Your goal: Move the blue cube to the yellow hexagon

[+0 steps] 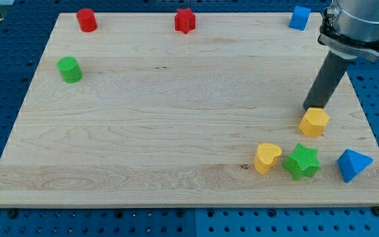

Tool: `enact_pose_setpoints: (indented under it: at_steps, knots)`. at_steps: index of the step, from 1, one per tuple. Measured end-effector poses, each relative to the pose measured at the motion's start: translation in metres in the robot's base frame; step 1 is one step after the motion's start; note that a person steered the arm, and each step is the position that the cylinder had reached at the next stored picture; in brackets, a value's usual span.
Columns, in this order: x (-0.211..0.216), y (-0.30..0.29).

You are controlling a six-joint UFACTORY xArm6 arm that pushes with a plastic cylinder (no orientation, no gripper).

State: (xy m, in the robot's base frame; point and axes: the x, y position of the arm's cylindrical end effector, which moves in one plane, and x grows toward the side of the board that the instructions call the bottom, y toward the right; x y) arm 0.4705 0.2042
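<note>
- My tip (313,107) sits at the lower end of the dark rod, just at the 12 o'clock side of the yellow hexagon (314,122), seemingly touching its upper edge
- There are no jaws on this arm, only the straight rod, so nothing is grasped or released; the tip merely rests at board height
- The blue cube (299,18) lies near the board's far edge at the view's top right, at roughly 12 o'clock from the yellow hexagon and well apart from it
- The rod rises from the tip toward 1 o'clock, up to the grey arm collar at the view's top right, just beside the blue cube
- A yellow heart (267,158) lies at about 8 o'clock from the yellow hexagon, near it
- A green star (302,162) sits just beside the yellow heart on its 3 o'clock side, at about 6 o'clock from the hexagon
- A blue triangular block (353,164) lies at 4 o'clock from the hexagon, near the board's right edge
- A red cylinder (87,20) and a red star (185,21) stand along the top edge of the wooden board (150,118)
- A green cylinder (70,70) stands at 7 o'clock from the red cylinder, near the board's left edge
</note>
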Motion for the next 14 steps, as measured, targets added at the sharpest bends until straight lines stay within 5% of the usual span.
enact_pose_setpoints:
  at_steps: [2,4,8,10,12,14]
  knots:
    - [0.046,-0.015]
    - [0.042,-0.017]
    - [-0.185,-0.074]
    - [-0.253,-0.096]
    - [-0.278,-0.073]
    - [-0.275,0.069]
